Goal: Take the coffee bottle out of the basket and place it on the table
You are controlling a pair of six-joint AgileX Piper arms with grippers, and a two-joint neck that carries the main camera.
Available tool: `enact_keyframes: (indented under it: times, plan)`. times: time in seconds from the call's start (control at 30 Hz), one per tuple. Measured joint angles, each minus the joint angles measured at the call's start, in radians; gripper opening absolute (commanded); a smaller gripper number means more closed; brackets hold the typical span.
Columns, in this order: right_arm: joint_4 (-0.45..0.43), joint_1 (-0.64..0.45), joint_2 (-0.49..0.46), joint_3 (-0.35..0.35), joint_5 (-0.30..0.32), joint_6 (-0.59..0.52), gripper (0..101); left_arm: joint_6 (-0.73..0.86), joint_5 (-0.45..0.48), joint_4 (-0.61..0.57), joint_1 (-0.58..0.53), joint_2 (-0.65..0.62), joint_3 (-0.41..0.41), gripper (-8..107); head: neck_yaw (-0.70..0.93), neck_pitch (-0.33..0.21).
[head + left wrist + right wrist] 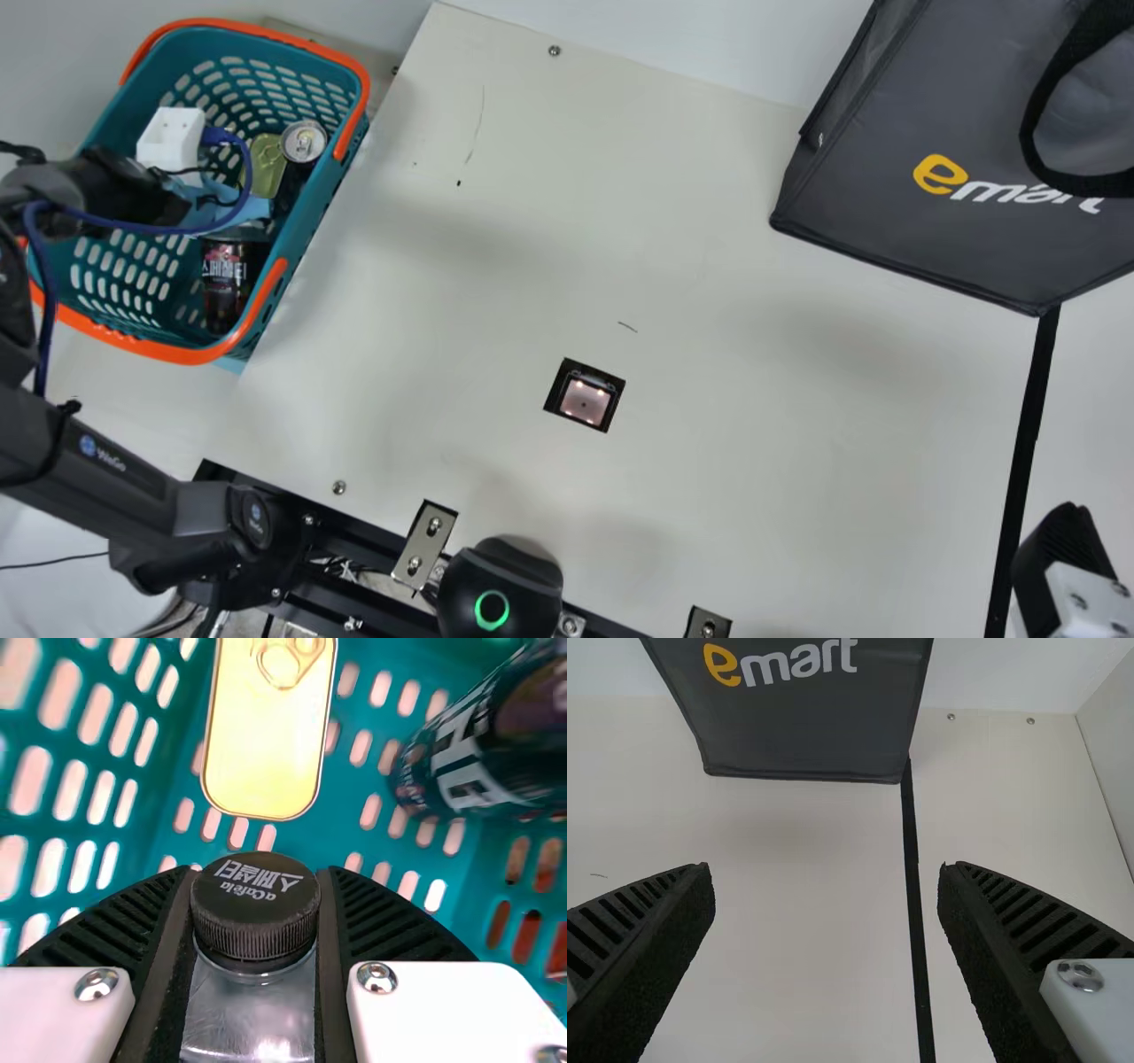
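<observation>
Upper left of the main view, the left claw (257, 875) clasped the coffee bottle (252, 1005), best lifted straight from the basket (190, 355); the right claw (824, 872) gaped.

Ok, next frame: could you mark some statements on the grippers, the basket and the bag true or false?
1. The left gripper has its jaws on either side of the coffee bottle's black cap. True.
2. The coffee bottle stands on the table. False: it is in the basket.
3. The basket also holds a flat pull-tab tin. True.
4. The right gripper grips the shopping bag. False: its jaws are open, away from the bag.
5. The basket's rim is white. False: it is orange.
</observation>
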Motion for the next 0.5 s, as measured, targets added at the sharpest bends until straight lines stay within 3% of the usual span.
enact_keyframes:
  times: [0.5]
  plan:
    - [0.000,0.000,0.000,0.000,0.000,0.000,91,-0.061,0.136,0.052,0.033,-0.206,0.034,10,0.000,0.000]
